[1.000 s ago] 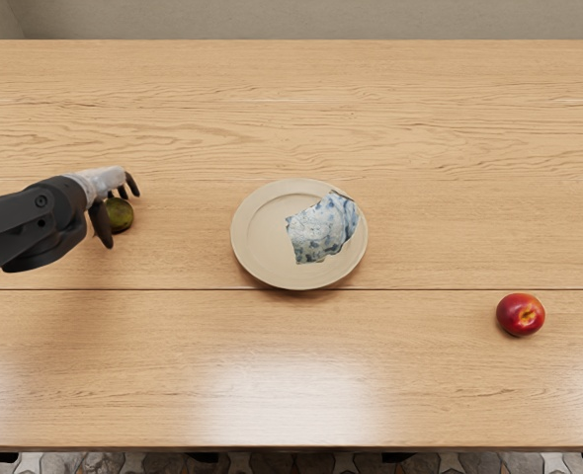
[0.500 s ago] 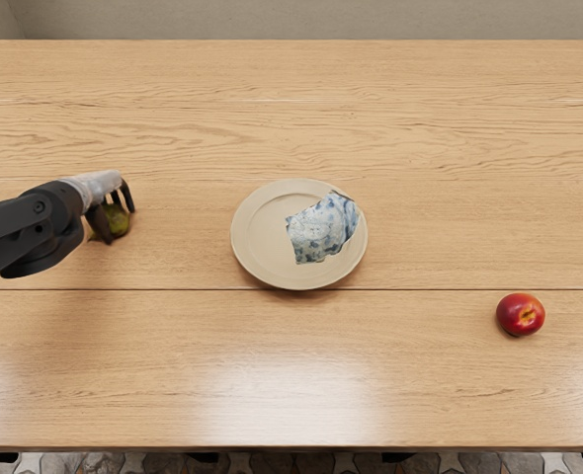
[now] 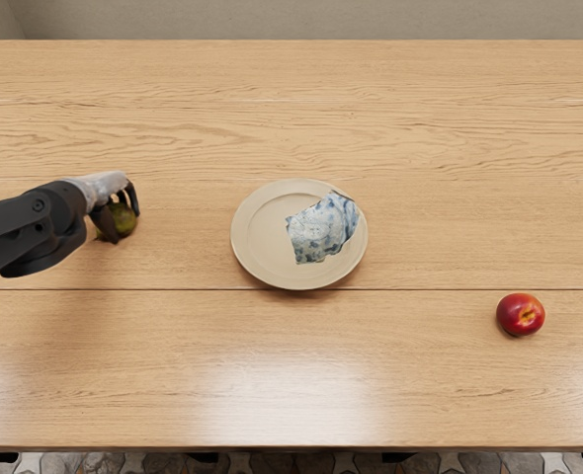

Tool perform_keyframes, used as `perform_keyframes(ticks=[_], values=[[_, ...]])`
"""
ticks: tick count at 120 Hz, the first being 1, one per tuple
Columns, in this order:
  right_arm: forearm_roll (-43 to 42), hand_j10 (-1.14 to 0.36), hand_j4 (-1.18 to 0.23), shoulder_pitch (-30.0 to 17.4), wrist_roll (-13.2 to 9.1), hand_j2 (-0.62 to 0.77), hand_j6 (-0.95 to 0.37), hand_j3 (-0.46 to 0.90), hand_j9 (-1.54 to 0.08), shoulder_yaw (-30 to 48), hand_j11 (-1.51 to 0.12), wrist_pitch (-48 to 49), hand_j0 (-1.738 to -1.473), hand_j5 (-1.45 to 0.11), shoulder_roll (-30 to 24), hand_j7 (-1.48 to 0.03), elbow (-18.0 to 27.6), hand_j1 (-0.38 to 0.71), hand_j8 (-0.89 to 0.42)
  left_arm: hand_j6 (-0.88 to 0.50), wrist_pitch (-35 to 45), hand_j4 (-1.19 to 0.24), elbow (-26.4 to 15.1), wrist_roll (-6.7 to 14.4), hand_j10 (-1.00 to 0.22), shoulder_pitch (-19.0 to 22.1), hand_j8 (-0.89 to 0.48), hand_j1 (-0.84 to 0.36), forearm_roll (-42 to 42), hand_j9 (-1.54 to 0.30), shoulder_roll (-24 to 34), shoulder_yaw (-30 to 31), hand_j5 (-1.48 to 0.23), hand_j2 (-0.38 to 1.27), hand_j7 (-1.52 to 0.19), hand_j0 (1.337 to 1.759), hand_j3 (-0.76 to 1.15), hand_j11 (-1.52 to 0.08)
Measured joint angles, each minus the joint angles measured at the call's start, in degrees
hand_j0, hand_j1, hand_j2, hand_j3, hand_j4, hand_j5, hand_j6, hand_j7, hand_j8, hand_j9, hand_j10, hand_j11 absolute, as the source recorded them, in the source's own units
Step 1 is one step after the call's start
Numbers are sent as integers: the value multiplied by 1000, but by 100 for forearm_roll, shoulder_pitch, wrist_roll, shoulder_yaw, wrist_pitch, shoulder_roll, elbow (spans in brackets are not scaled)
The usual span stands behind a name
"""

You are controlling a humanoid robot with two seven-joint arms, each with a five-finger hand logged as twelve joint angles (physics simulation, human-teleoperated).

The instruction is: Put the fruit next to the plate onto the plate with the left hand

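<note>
Nearest to me, well off to the right of my left hand (image 3: pixel 112 202) and closer to my edge of the table (image 3: pixel 291 385), a red fruit (image 3: pixel 520 314) lies by itself on the wood. Further in, my left arm (image 3: pixel 25 232) comes in from the left and ends at that hand, whose dark fingers (image 3: pixel 131 197) are curled down around a small green fruit (image 3: pixel 124 219). I am gripping it from above and behind, so only its right side shows between my fingers. I cannot tell whether it rests on the wood or is just clear of it. To the right of my hand, at about the same depth, sits the beige plate (image 3: pixel 257 237), apart from the green fruit with bare wood between them. A crumpled blue-and-white lump (image 3: pixel 321 227) lies on the plate's right half, the side away from my hand. Beyond my hand, wooden planks run to the far edge.
</note>
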Motion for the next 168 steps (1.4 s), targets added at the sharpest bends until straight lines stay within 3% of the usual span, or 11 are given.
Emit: perform_keyframes(ticks=[20,27,30,44,70,82,95,103,137,168], values=[[-1,0,0,4,0,0,0,0,0,0,0,0,-1658,0,0,0,0,-349,0,-346,-64,-571,-425,3,-696,-220,-404,-319,-121,-961,506,-49,-955,303,-966,1651,0,-964],[-1,0,0,7,0,0,0,0,0,0,0,0,-1658,0,0,0,0,-349,0,-356,-105,-578,-586,3,-698,-299,-402,-306,-163,-962,509,-58,-960,264,-971,1651,0,-966],[-1,0,0,8,0,0,0,0,0,0,0,0,-1658,0,0,0,0,-349,0,-364,-123,-582,-653,4,-698,-359,-409,-259,-173,-965,509,-61,-966,145,-975,1650,0,-968],[-1,0,0,10,0,0,0,0,0,0,0,0,-1658,0,0,0,0,-349,0,-387,-164,-601,-977,5,-705,-466,-426,-290,-217,-957,523,-68,-970,303,-971,1652,0,-958],[0,0,0,11,0,0,0,0,0,0,0,0,-1658,0,0,0,0,-349,0,-403,-355,-627,-1416,5,-706,-819,-457,-315,-321,-956,432,-160,-978,432,-969,1653,0,-958],[0,0,0,11,0,0,0,0,0,0,0,0,-1658,0,0,0,0,-349,0,-415,-451,-641,-1490,5,-710,-873,-453,-312,-350,-951,115,-252,-977,459,-964,1654,0,-952],[0,0,0,11,0,0,0,0,0,0,0,0,-1658,0,0,0,0,-349,0,-410,-532,-634,-1530,5,-712,-897,-458,-294,-362,-949,-128,-375,-983,383,-966,1655,0,-949],[0,0,0,13,0,0,0,0,0,0,0,0,-1658,0,0,0,0,-349,0,-422,-556,-649,-1542,4,-713,-939,-465,-312,-371,-946,-223,-431,-987,482,-964,1656,0,-946],[0,0,0,12,0,0,0,0,0,0,0,0,-1658,0,0,0,-51,-349,0,-432,-567,-675,-1546,2,-711,-926,-468,-305,-357,-946,-753,-553,-968,450,-947,1656,0,-948],[0,0,0,11,0,0,0,0,0,0,0,0,-1658,0,0,0,-61,-349,0,-433,-471,-691,-1341,3,-712,-835,-464,-319,-298,-944,-1274,-581,-959,465,-945,1656,0,-945]])
